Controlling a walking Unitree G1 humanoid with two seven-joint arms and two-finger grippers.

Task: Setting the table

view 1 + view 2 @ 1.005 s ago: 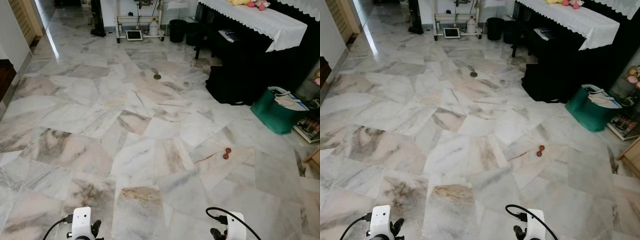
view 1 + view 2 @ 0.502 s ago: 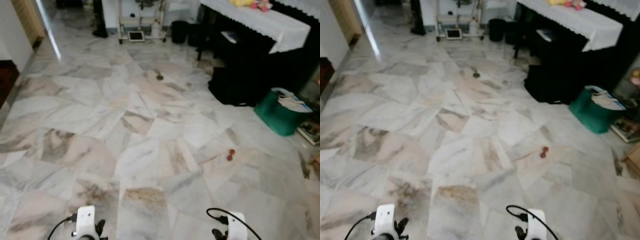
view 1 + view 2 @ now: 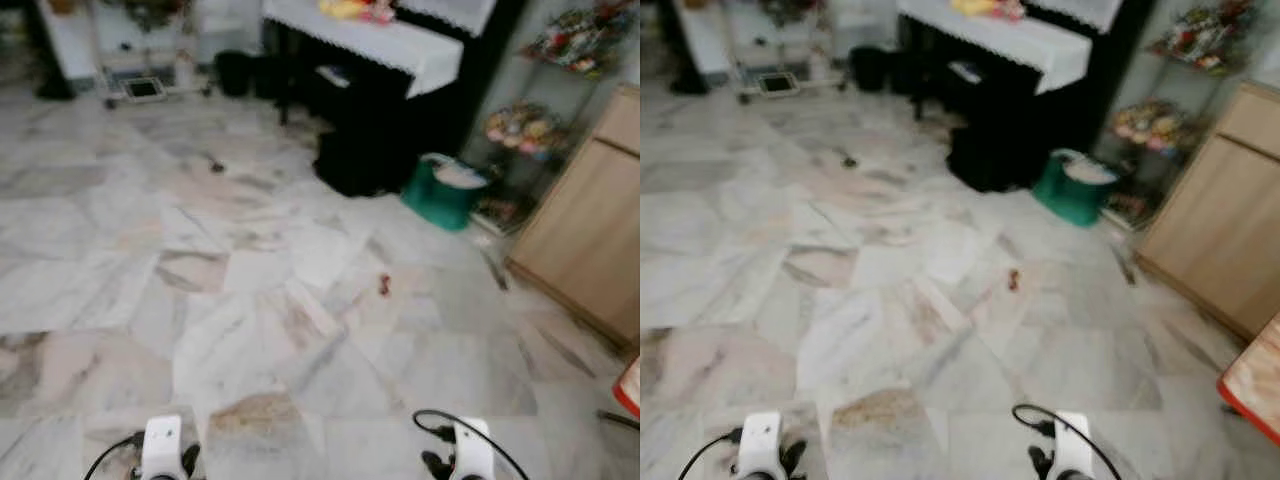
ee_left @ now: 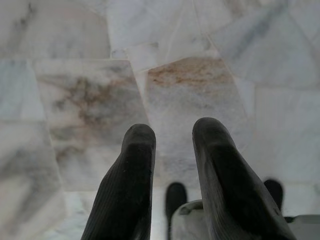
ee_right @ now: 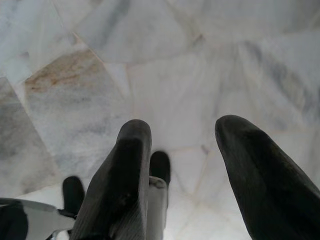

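swung to the right since a second ago: wooden cabinet [image 3: 590, 240] and flower shelf [image 3: 545, 115] now in sight, red-edged tabletop [image 3: 1252, 385] corner entering at lower right, well apart from both pincers. pictures blurred. marble floor [image 3: 250, 290] across the whole foreground. one dark piano [image 3: 400, 80] under a white lace cloth, one green basket [image 3: 440, 195] beside it, one small red object [image 3: 384, 285] on the floor ahead. left pincer [image 4: 172, 137] hanging high above the floor, fingers slightly spread, holding nothing. right pincer [image 5: 182, 132] likewise high, fingers spread wider, holding nothing.
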